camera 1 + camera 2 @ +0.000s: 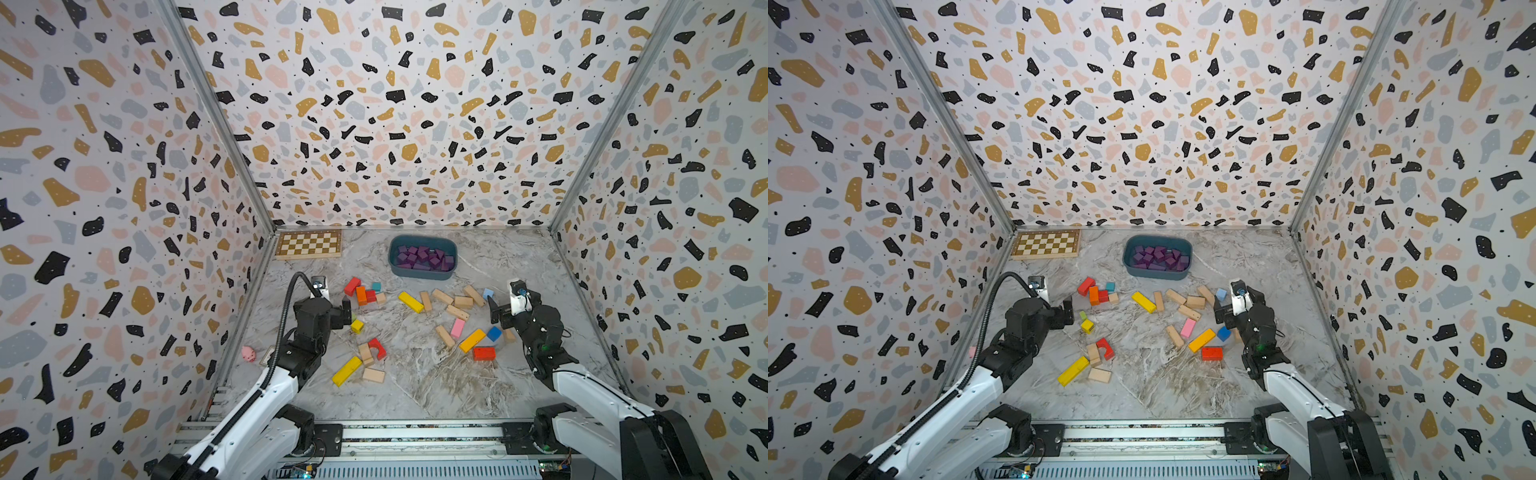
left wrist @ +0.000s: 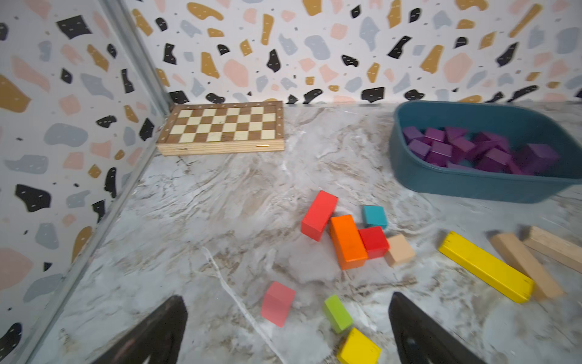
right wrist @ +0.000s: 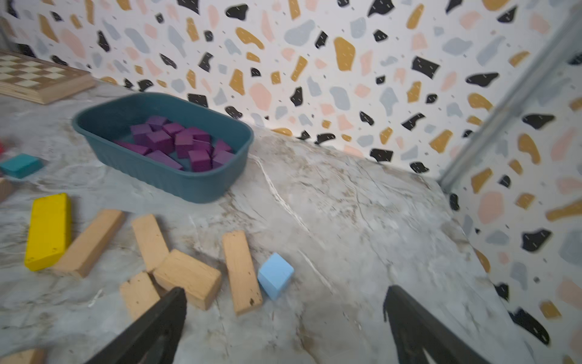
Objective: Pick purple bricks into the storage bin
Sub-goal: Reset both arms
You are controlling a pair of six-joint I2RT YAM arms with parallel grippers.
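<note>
Ribbed matt plastic storage bin (image 3: 176, 186); matt painted wooden purple bricks (image 3: 160, 140); smooth wooden chessboard (image 2: 220, 126)

A dark teal, oblong storage bin (image 1: 419, 274) with rounded corners and low walls sits upright at twelve o'clock on the marble table (image 1: 415, 386), near the back wall. Small dark-purple bricks (image 1: 420, 257) lie heaped inside it, tilted every way.

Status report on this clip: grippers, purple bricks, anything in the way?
Left gripper open, empty. Right gripper open, empty. Purple bricks in the bin, none seen outside it. Nothing in the way.
</note>
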